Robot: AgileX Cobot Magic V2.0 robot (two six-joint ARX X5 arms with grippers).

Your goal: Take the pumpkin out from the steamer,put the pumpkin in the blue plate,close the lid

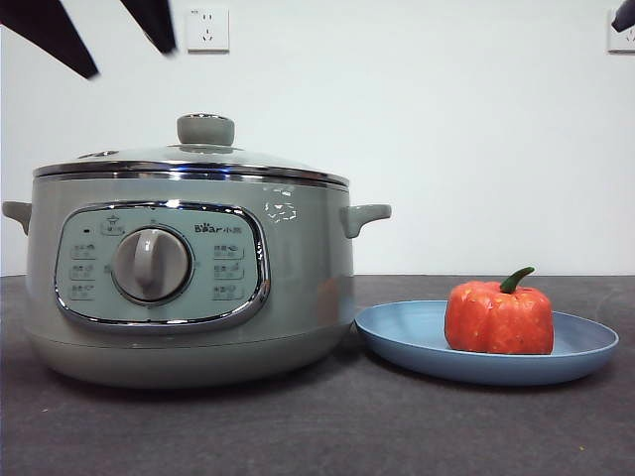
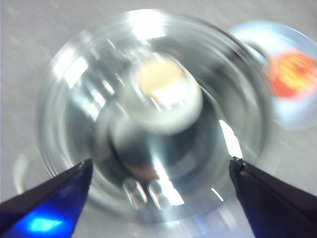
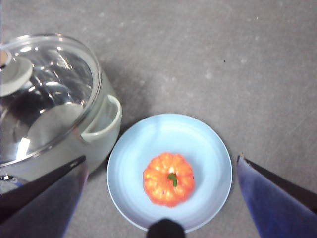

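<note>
The steamer is a round, smooth sage-green pot with a bright chrome rim, stubby side handles and a chrome-framed panel around a grey dial. The lid, clear glass ringed in chrome with a matte green knob, sits closed on it. In my left wrist view the lid is a blur of glare and reflections.

At three o'clock from the pot, just beside its base, lies the blue plate, wide, shallow and matte. The pumpkin stands upright on it, glossy orange-red, blocky and ribbed, with a curved dark green stem.

My left jaws are spread wide above the lid knob, touching nothing; in the front view they show as two black tips at about eleven o'clock. My right jaws are likewise spread, empty, above the plate and pumpkin. The desk is dark grey and faintly mottled. Two white wall sockets sit on the pale wall behind.
</note>
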